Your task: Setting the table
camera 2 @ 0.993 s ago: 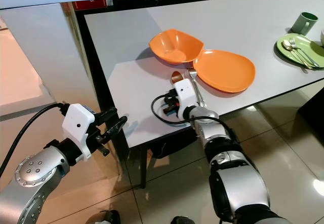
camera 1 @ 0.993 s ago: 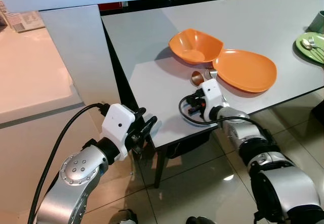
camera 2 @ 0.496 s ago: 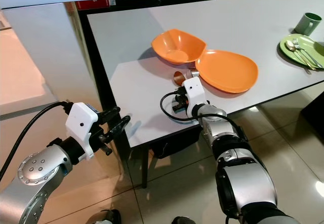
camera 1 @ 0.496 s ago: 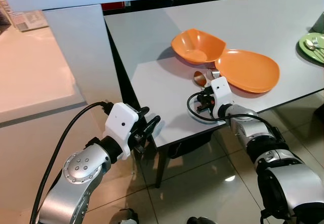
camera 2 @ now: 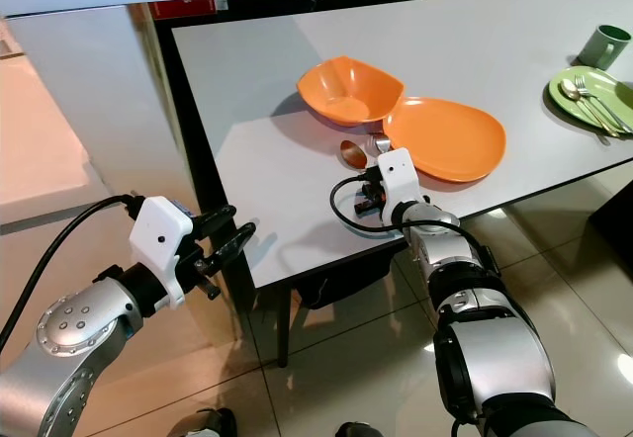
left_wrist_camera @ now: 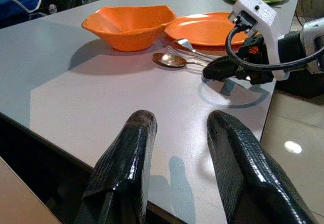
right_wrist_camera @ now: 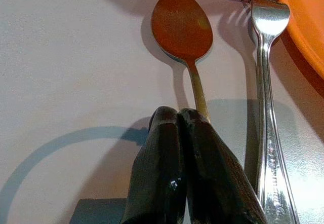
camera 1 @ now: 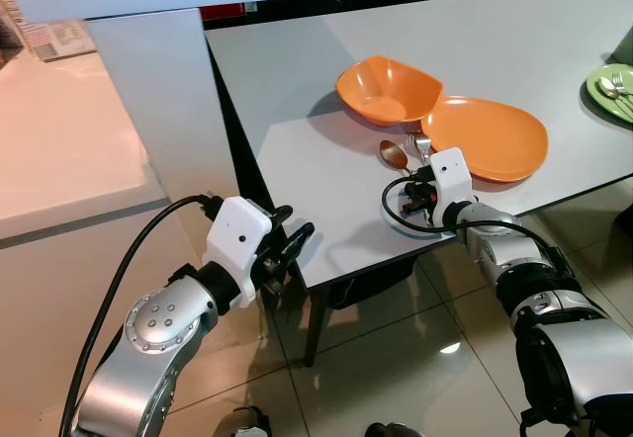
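— Looking at your right arm first: where does it sit?

— It reaches forward over the near edge of the grey table (camera 1: 297, 81), forearm low and nearly level. Your right gripper (right_wrist_camera: 178, 116) rests on the tabletop with its fingers pressed together, tips lying over the middle of the spoon's handle. The handle is not pinched between them.

— And the cutlery?

— Your spoon (right_wrist_camera: 182, 27) lies flat, bowl pointing toward the orange bowl (camera 1: 388, 89). The fork (right_wrist_camera: 267, 72) lies just beside it, on the side of the orange plate (camera 1: 487, 138), its tines at the plate's rim. Bowl and plate touch each other.

— What about your left arm?

— It is bent at the elbow and held off the table's corner. Your left gripper (left_wrist_camera: 177, 133) has its fingers parted with nothing between them, aimed across the tabletop toward the right gripper.

— Anything further along?

— A green plate (camera 2: 569, 96) with cutlery on it and a green mug (camera 2: 605, 45) stand at the far right.
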Controlling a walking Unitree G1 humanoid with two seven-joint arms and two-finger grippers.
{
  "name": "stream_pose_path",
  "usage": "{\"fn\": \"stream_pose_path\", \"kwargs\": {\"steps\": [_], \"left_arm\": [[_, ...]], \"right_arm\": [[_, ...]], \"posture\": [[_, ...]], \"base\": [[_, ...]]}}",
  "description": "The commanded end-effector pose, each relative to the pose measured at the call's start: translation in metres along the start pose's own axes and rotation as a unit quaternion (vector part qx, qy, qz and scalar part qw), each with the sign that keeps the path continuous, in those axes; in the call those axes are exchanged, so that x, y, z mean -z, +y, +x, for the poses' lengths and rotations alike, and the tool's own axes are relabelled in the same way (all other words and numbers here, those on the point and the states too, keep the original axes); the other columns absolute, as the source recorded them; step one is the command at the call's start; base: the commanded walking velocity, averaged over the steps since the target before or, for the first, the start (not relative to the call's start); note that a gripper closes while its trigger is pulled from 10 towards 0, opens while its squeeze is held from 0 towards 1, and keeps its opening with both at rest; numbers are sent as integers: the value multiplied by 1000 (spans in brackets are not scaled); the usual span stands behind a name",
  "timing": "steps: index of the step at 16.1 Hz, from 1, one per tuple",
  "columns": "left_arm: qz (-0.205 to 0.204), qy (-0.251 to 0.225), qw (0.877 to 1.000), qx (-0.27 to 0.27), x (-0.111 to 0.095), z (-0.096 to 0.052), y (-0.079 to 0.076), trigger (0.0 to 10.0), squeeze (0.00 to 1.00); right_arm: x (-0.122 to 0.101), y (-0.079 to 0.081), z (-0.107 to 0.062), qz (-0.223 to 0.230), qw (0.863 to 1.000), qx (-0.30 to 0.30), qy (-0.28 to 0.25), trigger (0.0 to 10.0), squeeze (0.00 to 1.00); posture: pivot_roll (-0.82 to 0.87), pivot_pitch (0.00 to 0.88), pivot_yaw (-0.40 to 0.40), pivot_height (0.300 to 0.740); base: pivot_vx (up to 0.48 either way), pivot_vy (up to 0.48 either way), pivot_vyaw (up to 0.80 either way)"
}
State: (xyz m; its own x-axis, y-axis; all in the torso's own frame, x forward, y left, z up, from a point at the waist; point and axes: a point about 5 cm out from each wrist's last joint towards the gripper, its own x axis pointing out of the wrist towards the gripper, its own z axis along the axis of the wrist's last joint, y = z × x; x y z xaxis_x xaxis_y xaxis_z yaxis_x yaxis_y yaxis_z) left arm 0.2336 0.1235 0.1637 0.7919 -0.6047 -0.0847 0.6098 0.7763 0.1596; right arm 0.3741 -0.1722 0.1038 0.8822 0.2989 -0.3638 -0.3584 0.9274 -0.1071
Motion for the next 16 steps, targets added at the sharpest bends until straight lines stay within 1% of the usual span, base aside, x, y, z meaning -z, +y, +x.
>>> {"fn": "stream_pose_path", "kwargs": {"steps": [1,3,5,6,7,8,9,10,12,14,15,16], "left_arm": [[-1,-1,1000,8,0,1,0,10000,0],[0,-1,1000,7,0,1,0,10000,0],[1,-1,1000,5,1,2,2,10000,0],[2,-1,1000,4,1,2,2,10000,0],[3,-1,1000,2,0,2,3,10000,0],[3,-1,1000,1,0,2,4,10000,0],[4,-1,1000,1,0,2,4,10000,0],[5,-1,1000,0,0,1,4,10000,0],[6,-2,1000,0,0,1,4,10000,0],[7,-4,1000,2,-1,0,4,10000,0],[6,-5,1000,5,-1,-2,3,10000,0],[5,-5,1000,7,-1,-2,2,10000,0]], "right_arm": [[6,-6,-3,9,1000,13,12,0,0],[3,-5,-2,12,1000,9,6,0,0],[-1,-1,-1,21,1000,-6,-9,0,0],[-5,2,0,27,999,-15,-22,0,0],[-16,5,1,43,997,-27,-60,0,0],[-20,4,0,47,996,-20,-75,0,0],[-26,0,0,53,994,0,-93,0,0],[-30,-11,-4,45,992,52,-101,0,0],[-30,-14,-7,27,991,68,-111,0,0],[-26,-17,-20,6,987,86,-134,0,0],[-18,-20,-32,1,985,104,-136,0,0],[-16,-21,-36,-2,985,109,-134,0,0]], "posture": [[69,99,-11,740],[67,98,-11,740],[66,96,-12,740],[67,96,-13,740],[68,96,-14,740],[68,95,-14,740],[68,96,-14,740],[67,94,-15,740],[67,90,-18,740],[66,88,-19,740],[65,88,-19,740],[60,88,-17,740]], "base": [[0,0,0],[0,0,0],[0,0,0],[0,0,0],[0,0,0],[0,0,0],[0,0,0],[0,0,0],[0,0,0],[0,0,0],[0,0,0],[0,0,0]]}}
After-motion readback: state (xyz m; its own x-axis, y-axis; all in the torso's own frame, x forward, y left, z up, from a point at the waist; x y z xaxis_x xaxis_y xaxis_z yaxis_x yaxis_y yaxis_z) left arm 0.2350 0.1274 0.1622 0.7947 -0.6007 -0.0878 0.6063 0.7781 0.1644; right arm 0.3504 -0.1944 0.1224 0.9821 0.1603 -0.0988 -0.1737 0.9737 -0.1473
